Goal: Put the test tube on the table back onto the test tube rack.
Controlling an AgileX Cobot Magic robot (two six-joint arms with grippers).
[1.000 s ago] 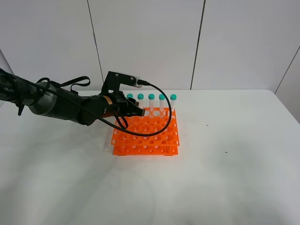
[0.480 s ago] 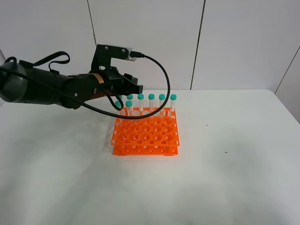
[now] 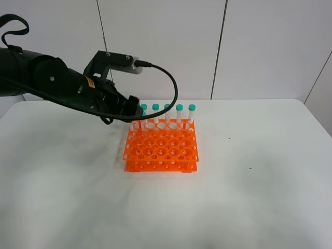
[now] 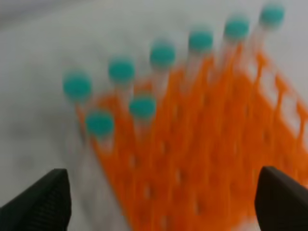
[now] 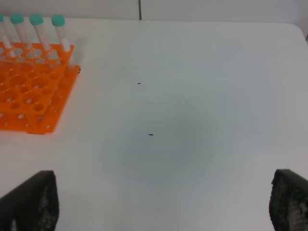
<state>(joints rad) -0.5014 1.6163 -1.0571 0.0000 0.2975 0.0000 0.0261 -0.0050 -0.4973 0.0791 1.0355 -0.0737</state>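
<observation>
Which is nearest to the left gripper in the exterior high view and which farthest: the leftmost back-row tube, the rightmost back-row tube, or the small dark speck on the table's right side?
1. Leftmost back-row tube: right beside the left gripper, at the rack's back left corner.
2. Rightmost back-row tube: back right corner of the orange rack.
3. Dark speck: on the bare table, right and nearer the camera.

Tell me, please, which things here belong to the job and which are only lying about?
Job: orange test tube rack; capped test tubes standing in it; table; left gripper, open and empty.
Lying about: two dark specks on the table.
</observation>
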